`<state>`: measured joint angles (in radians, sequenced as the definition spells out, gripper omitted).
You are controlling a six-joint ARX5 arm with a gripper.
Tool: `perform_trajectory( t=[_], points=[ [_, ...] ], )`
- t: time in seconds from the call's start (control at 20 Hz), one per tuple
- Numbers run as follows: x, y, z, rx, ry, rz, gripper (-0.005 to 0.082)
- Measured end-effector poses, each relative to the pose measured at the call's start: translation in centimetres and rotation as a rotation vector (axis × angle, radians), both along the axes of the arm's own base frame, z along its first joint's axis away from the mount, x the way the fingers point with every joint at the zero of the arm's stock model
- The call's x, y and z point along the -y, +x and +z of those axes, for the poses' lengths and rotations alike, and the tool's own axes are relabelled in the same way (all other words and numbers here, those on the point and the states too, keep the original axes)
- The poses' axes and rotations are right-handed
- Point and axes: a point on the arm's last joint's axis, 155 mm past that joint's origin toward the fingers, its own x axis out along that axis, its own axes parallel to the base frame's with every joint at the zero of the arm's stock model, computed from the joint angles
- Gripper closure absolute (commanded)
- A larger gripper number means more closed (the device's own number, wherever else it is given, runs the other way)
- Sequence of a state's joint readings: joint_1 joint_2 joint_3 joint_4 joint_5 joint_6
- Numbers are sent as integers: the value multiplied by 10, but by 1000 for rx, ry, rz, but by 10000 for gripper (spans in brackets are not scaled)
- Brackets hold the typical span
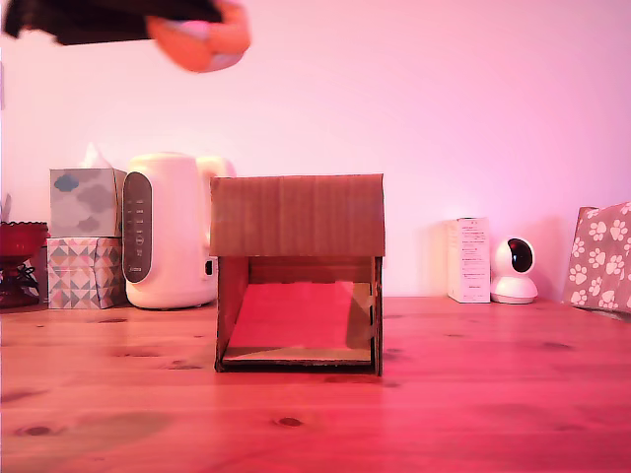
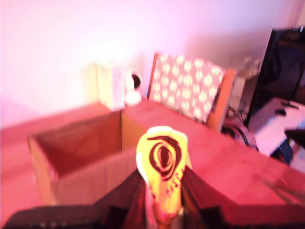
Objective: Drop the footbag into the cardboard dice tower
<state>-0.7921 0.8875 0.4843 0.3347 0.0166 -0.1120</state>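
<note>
High at the exterior view's top left, my dark gripper (image 1: 192, 25) is shut on the footbag (image 1: 202, 41), which looks orange with a pale patch. The wrist view shows the footbag (image 2: 163, 164) squeezed between my two black fingers (image 2: 128, 195), yellow and white with a dark round label facing the camera. The cardboard dice tower (image 1: 298, 271) stands at mid-table, brown, with a solid upper front panel, a lower opening and a red ramp inside. Its open top (image 2: 81, 143) shows in the wrist view, just beyond and to one side of the footbag. The gripper is well above the tower, off to the exterior view's left.
A white appliance (image 1: 168, 232) and two stacked tissue boxes (image 1: 87, 236) stand behind the tower at the exterior view's left, with a red bowl (image 1: 20, 241) at the edge. A white carton (image 1: 468, 259), a small round camera (image 1: 514, 269) and a chair back with a paw-print cover (image 1: 601, 256) stand at the right.
</note>
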Motion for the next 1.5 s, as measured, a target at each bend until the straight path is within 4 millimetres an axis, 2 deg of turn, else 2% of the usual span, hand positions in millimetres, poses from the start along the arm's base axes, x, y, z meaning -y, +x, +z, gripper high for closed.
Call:
perform_trajectory(
  t=[0.3, 0.7, 0.85, 1.0, 1.1, 1.25, 1.45, 1.5],
  points=[
    [15, 34, -24, -29, 62, 32, 695],
    [40, 98, 18, -57, 85, 32, 694],
    [48, 124, 16, -125, 125, 20, 694],
    [52, 143, 1, -198, 165, 14, 694],
    [50, 152, -11, -234, 183, 18, 694],
    [47, 155, -27, -278, 210, 24, 692],
    [45, 156, -29, -284, 212, 28, 682],
    [45, 156, -29, -284, 213, 28, 602]
  ],
)
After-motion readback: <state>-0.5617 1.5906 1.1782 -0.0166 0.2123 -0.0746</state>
